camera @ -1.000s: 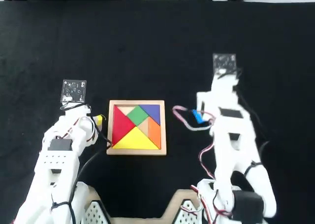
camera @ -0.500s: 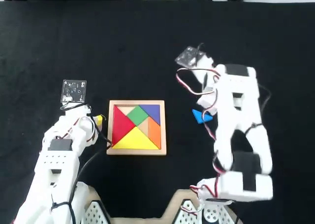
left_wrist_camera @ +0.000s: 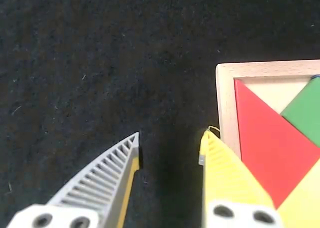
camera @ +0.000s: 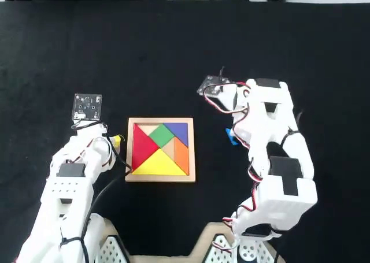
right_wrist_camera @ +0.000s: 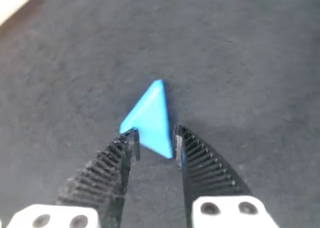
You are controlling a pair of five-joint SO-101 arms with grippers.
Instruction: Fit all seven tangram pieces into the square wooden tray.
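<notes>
A table covered in black cloth is seen from above, with two white robot arms at its near edge. Between the arms lies the square wooden tray, flat on the cloth and nearly full of coloured pieces. A large red triangle fills its left side and a large yellow triangle fills the near side. A green square sits near the middle, a dark blue triangle is in the far right corner, and an orange piece lies along the right wall. Two pale wood-coloured patches also show inside the tray; it is not possible to tell whether they are pieces or bare tray floor. The left gripper hangs low over the cloth just beside the tray's left wall. Its two fingers are moderately apart, with nothing between them. The last piece, a small light blue triangle, lies on the cloth to the right of the tray, apart from it and partly hidden under the right arm in the overhead view. The right gripper is down at this triangle. Its dark ridged fingers are narrowly parted, one on each side of the triangle's nearest corner and close against its edges.
</notes>
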